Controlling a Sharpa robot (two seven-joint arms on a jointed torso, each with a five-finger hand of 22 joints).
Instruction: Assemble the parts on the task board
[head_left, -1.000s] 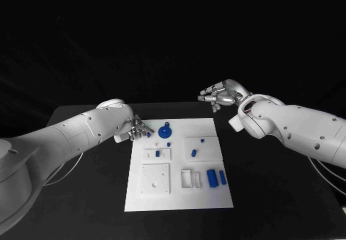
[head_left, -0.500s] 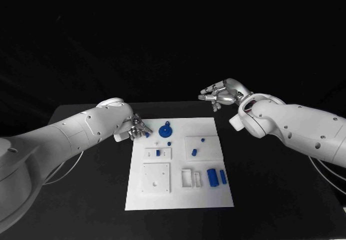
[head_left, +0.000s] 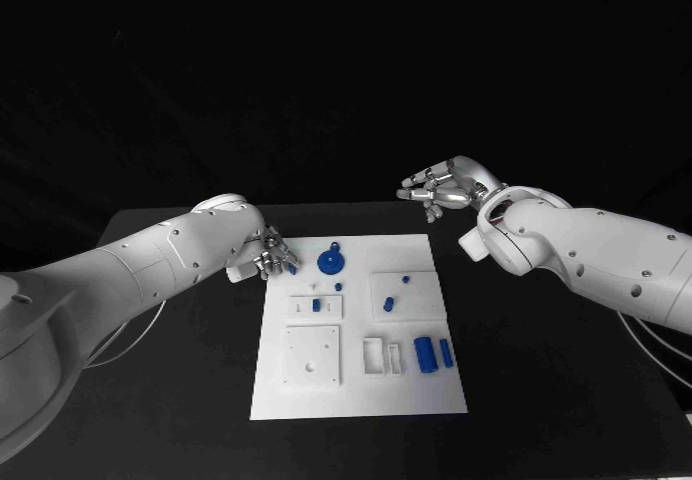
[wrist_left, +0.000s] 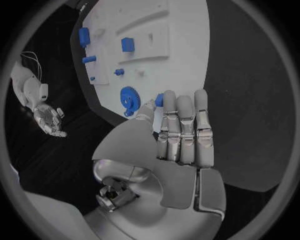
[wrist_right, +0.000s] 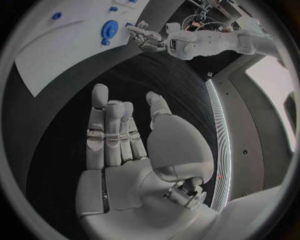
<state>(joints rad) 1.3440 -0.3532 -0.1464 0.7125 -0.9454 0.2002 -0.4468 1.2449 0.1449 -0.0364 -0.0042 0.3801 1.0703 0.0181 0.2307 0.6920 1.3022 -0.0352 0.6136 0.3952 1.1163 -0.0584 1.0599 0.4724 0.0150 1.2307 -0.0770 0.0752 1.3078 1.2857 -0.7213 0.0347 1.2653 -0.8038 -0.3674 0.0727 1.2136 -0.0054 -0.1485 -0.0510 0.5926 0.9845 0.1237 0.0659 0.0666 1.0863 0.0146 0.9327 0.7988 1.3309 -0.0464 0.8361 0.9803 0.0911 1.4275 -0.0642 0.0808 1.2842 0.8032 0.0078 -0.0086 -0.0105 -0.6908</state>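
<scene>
Head view: left hand (head_left: 271, 258) low, right hand (head_left: 444, 189) raised.

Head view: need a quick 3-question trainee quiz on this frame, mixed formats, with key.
1. True or false: the right hand holds a blue part.
2. Multiple choice: where is the left hand? A) at the board's far left corner, beside the blue gear; B) over the board's near edge; C) off the table's right side.
3. Fill in: the two blue cylinders lie near the board's ____ edge, by the robot's own sides.

Key:
1. False; it is raised beyond the board's far right corner, open and holding nothing.
2. A
3. right
</scene>
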